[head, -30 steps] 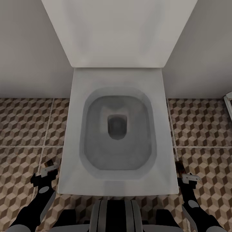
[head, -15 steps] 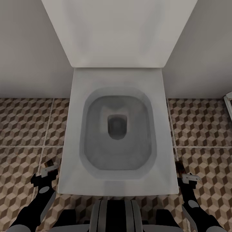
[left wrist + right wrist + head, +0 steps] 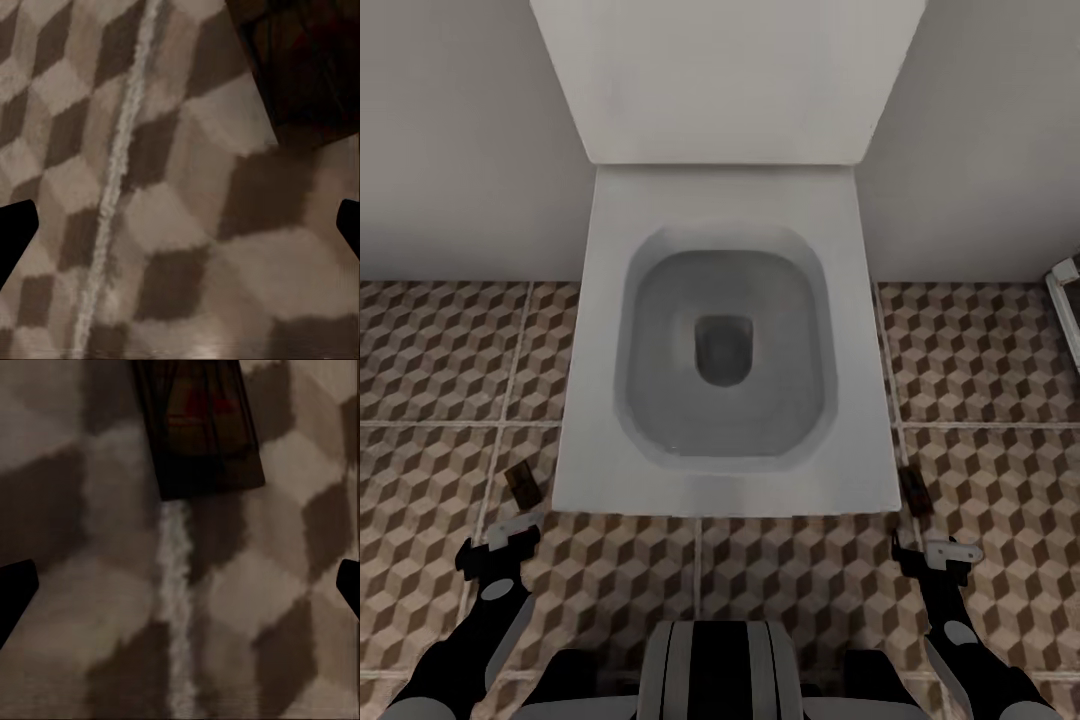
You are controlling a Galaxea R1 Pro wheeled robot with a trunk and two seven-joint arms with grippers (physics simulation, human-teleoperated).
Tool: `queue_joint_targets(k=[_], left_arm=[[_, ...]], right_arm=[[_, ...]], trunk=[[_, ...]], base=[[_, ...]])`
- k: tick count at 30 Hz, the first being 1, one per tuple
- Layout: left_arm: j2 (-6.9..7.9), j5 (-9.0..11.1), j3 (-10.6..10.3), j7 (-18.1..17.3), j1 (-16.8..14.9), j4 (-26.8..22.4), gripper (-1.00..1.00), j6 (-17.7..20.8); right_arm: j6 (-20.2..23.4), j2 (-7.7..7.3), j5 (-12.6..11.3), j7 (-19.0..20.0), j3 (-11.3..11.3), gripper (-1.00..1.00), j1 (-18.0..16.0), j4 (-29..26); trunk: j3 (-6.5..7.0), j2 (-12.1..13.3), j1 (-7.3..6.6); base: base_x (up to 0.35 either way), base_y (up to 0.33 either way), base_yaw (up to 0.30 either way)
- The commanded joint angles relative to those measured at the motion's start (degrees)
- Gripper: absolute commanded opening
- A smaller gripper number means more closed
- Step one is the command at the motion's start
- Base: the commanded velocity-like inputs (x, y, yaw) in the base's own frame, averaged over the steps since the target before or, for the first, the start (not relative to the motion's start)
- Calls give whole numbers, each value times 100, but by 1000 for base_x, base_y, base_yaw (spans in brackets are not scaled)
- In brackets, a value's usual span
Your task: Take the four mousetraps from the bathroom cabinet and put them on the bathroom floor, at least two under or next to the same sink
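Two mousetraps [image 3: 523, 486] [image 3: 915, 492] flank the toilet [image 3: 725, 190]; right wrist shows red print; both fingers spread, empty.

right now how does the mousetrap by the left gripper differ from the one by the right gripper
The left mousetrap lies on open tile, apart from the toilet; the right mousetrap lies close beside the toilet's corner. The left one sits within a tile, near a grout line; the right one lies over a grout line. Both are small, flat and dark brown, each just ahead of an open gripper.

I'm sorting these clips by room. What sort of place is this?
A bathroom, most likely: an open white toilet stands against a plain wall, on a patterned tile floor. Two small mousetraps lie beside it.
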Motion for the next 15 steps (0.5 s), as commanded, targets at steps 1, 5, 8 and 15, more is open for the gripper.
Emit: queue_joint_targets(k=[1, 5, 8, 15], left_arm=[[3, 59, -11, 15, 0, -3, 100, -22], [3, 59, -11, 20, 1, -3, 100, -22], [3, 59, -11, 22, 0, -4, 100, -22], [3, 59, -11, 23, 1, -2, 100, -22]], right_arm=[[-19, -7, -45, -33, 47, 100, -3, 3], [-19, -7, -45, -33, 47, 100, -3, 1], [-19, -7, -45, -33, 47, 100, -3, 2], [-19, -7, -45, -33, 47, 100, -3, 1]], trunk=[[-2, -1, -4], [-2, -1, -4], [-2, -1, -4], [-2, -1, -4]], base=[[-326, 0, 0], [-332, 0, 0], [-337, 0, 0], [-338, 0, 0]])
